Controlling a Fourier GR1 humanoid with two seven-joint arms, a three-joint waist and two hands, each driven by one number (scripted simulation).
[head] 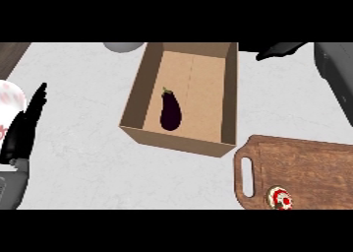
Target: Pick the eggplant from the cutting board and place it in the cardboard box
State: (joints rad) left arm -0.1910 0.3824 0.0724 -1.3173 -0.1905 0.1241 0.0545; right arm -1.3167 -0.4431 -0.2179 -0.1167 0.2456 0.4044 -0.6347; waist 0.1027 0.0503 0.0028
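Placing step looks done: eggplant (170, 111) lying on the floor of the box (230, 93), upper middle of the frame, left of the box's centre line, stem end toward the top. Not touching any wall as far as can be judged. No hand on it, none near it.

Right hand (279, 49) at the upper right, just past the box's right rim, dark fingers spread and straight, grasping nothing; grey forearm running down the right edge. Judged as released and clear of the box. Left hand (28, 125) at the left edge, fingers straight and pointing up, resting, holding nothing.

Next move, as a judgement: nothing more asked of the eggplant; only drawing the right arm back toward the lower edge without brushing the box rim or the board (309, 167). Board at the lower right, bare of the eggplant, slot handle toward the left, a small round red-and-white thing (280, 198) near its lower edge.

Eggplant itself: deep purple, almost black, glossy, long and narrow, plumper toward the lower end, small green cap and stem at the upper end. Smooth rounded skin, likely to roll a little on the flat cardboard but held in by the tall walls.
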